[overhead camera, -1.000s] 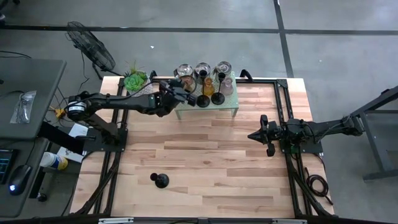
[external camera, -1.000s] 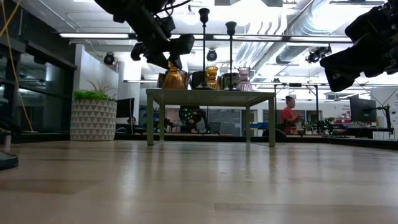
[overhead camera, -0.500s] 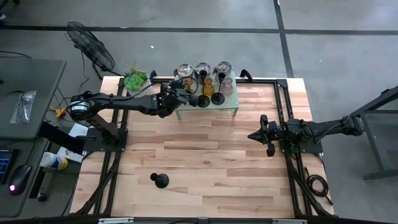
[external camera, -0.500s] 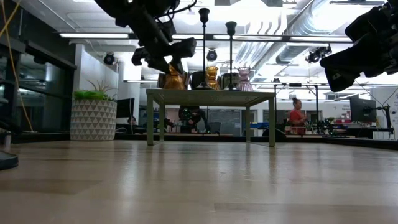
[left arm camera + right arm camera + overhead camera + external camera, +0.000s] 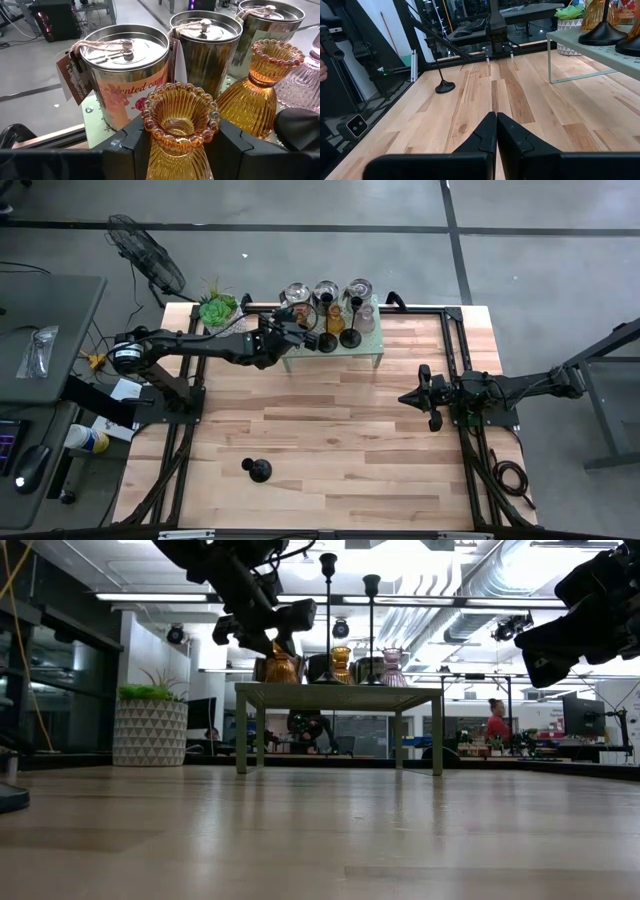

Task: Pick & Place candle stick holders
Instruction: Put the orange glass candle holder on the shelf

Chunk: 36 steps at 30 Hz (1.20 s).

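Note:
A small pale-green stand (image 5: 362, 352) at the table's far middle carries the candle stick holders. They are amber glass ones (image 5: 260, 92), a pink glass one (image 5: 306, 75) and black stemmed ones (image 5: 326, 340), beside silver candle tins. My left gripper (image 5: 182, 145) reaches in from the table's left and is shut on the nearest amber holder (image 5: 180, 117). One black stemmed holder (image 5: 257, 470) stands by its round base on the table near the front. My right gripper (image 5: 405, 397) hangs shut over the table's right side, touching nothing. My left gripper pinches the amber holder's ribbed neck (image 5: 176, 150), just below its beaded rim, between the two fingers (image 5: 135, 145). The fingers come from the table's left, slanting slightly down. The holder stays upright; in the low view its base (image 5: 280, 677) sits at the stand's top.
A white pot with a green plant (image 5: 217, 308) stands at the far left corner, close to my left arm. Black rails (image 5: 455, 360) frame the table's sides. Bare wood (image 5: 340, 440) stretches between the stand and the near edge.

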### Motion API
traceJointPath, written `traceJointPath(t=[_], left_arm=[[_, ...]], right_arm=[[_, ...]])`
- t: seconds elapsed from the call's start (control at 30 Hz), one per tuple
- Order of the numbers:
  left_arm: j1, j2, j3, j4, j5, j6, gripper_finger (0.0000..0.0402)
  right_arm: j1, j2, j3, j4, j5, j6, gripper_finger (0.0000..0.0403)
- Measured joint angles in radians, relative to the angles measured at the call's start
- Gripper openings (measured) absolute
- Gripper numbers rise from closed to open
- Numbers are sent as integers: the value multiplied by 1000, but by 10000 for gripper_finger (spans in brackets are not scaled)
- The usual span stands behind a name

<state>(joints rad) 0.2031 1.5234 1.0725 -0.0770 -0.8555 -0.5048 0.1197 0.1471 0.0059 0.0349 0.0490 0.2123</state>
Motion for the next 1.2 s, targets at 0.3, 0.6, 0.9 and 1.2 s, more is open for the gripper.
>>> traceJointPath(t=[0.3, 0.6, 0.9, 1.2], left_arm=[[0, 1, 0, 0, -3, 2, 147], [0, 10, 0, -1, -11, 3, 147], [0, 10, 0, 1, -11, 31, 147], [0, 17, 0, 14, -35, 36, 180]], right_arm=[[0, 0, 0, 0, 0, 0, 3], [0, 0, 0, 0, 0, 0, 3], [0, 0, 0, 0, 0, 0, 3], [0, 0, 0, 0, 0, 0, 3]])
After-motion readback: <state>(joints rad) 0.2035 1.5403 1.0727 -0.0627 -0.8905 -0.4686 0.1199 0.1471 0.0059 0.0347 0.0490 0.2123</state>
